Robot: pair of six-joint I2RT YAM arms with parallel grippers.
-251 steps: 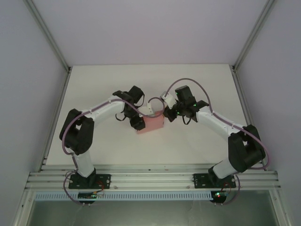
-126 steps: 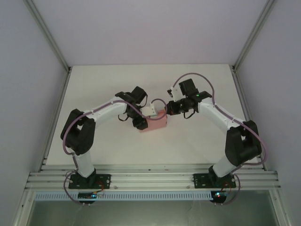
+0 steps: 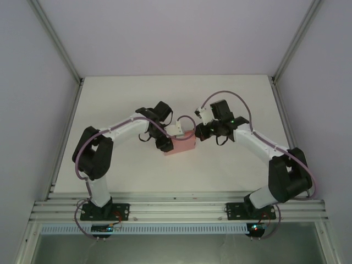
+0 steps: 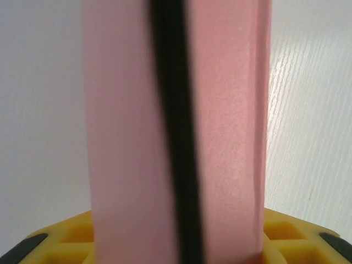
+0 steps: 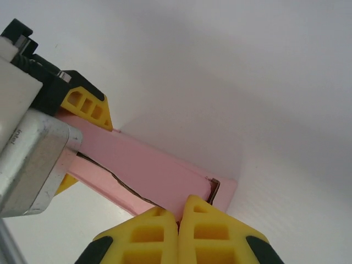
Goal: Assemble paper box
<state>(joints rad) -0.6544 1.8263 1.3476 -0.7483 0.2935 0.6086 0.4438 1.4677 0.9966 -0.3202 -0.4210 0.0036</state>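
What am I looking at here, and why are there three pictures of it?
These are two robot arms bolted to the near edge of a white table. The wide picture comes from a camera above and behind them, with the left arm on the left and the right arm on the right. The other two pictures come from a small camera on each wrist, so the yellow fingers at the bottom are that arm's own. Between the arms is a pink paper box. The left gripper is clamped on it, one finger on each side. The right gripper is shut, with its tips against the box's edge.
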